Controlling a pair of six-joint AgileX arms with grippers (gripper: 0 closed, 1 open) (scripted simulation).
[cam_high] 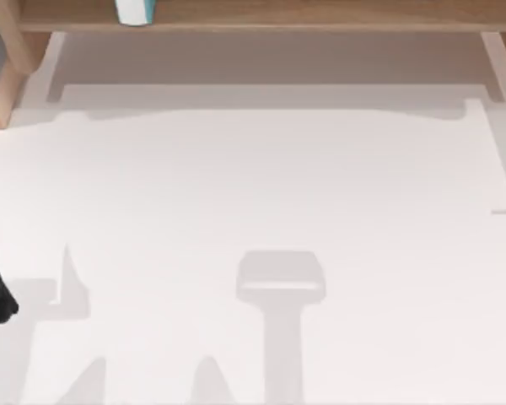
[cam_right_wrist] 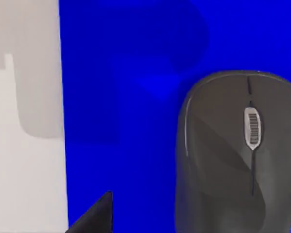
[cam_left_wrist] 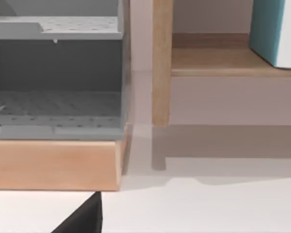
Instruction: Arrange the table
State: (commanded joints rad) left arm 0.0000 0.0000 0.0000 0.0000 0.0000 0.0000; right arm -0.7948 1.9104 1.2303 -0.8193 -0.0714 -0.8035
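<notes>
One white table spreads below me, with one wooden shelf frame along its far edge and one teal-and-white container standing on it. My left wrist view adds one grey perforated rack on a wooden base beside the shelf post. My right wrist view has one grey mouse lying on one blue mat, near the mat's edge with the table. Whether my grippers stand apart or together, I cannot tell.

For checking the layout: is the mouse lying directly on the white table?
No, the grey mouse lies on a blue mat beside the table.
</notes>
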